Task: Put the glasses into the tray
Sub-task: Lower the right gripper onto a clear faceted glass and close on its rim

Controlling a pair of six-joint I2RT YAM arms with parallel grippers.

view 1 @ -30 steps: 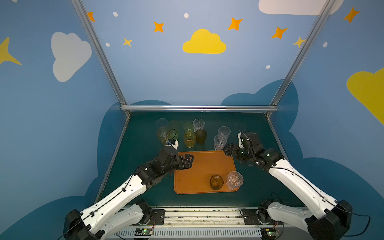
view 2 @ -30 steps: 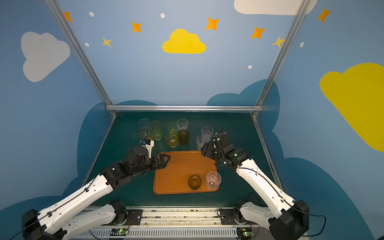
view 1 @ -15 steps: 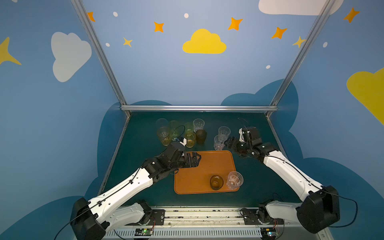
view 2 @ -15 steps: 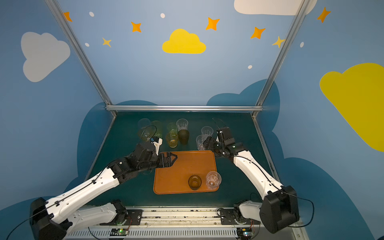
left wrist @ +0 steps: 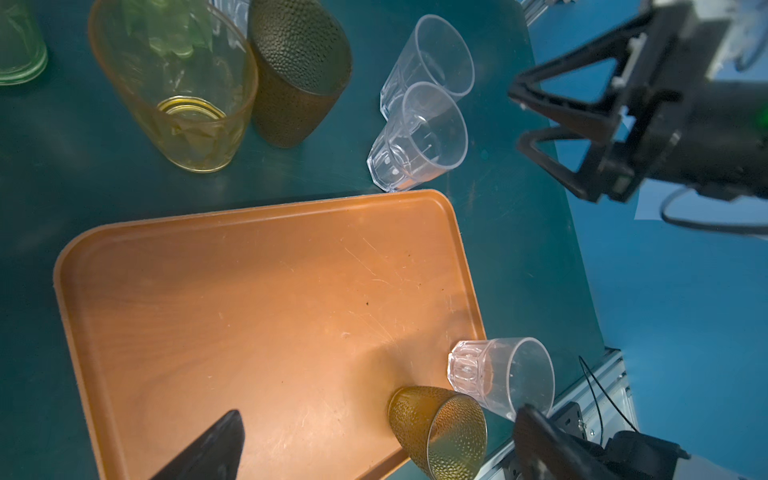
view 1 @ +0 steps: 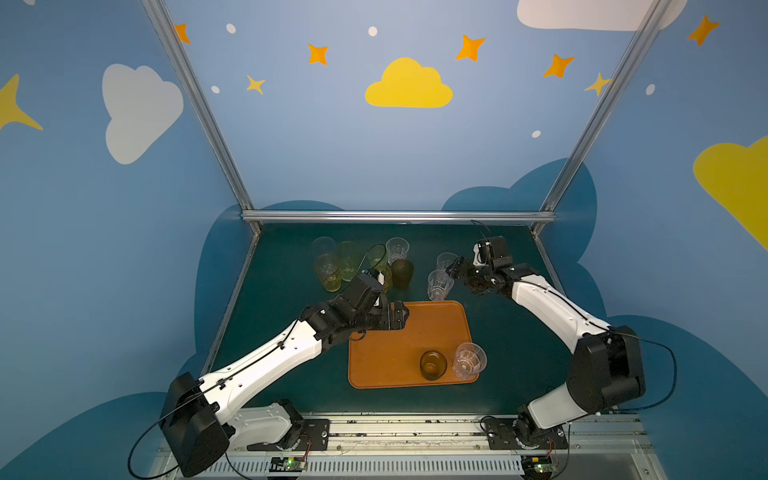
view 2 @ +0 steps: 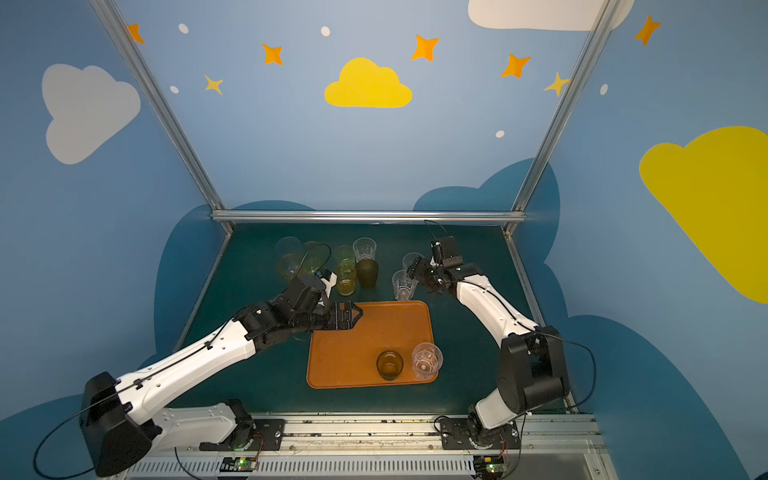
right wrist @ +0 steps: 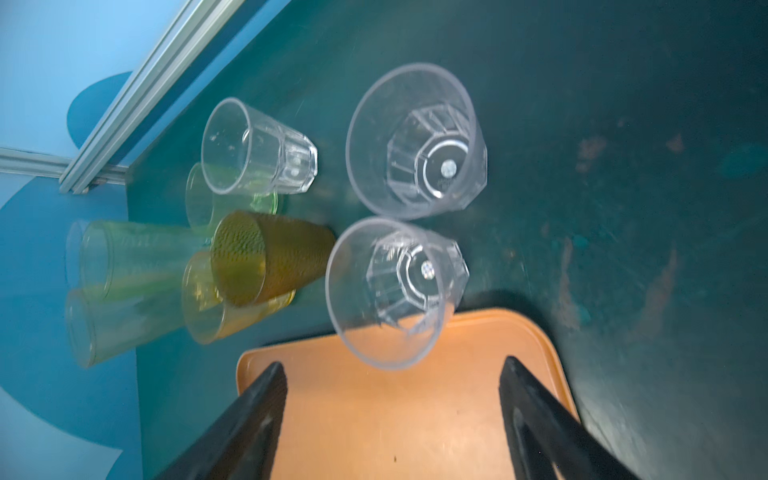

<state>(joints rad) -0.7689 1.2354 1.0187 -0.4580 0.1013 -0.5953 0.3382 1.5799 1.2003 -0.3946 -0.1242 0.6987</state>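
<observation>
**Two tumblers in tray, both grippers open and empty**

On dark green tabletop (view 1: 291, 291): orange-brown tray (view 1: 390, 361) at front centre. Over its far-left corner, left gripper (view 1: 399, 319), jaws spread wide, holding nothing. Beyond far-right corner, right gripper (view 1: 456, 268), jaws apart, empty, just beside two clear faceted tumblers (view 1: 439, 284) upright on the table. Further left at the back, cluster of yellow and green tinted tumblers (view 1: 332, 270) plus dark textured tumbler (view 1: 402, 273). Inside tray, near-right corner: amber tumbler (view 1: 433, 365) and clear tumbler (view 1: 469, 360), upright, side by side.

Dark green tabletop (view 1: 282, 282) at lower centre. Blue walls (view 1: 332, 158) behind carry a yellow cloud (view 1: 409, 85) at upper middle, orange stars (view 1: 470, 47), and a white cloud (view 1: 137, 108) upper left.
</observation>
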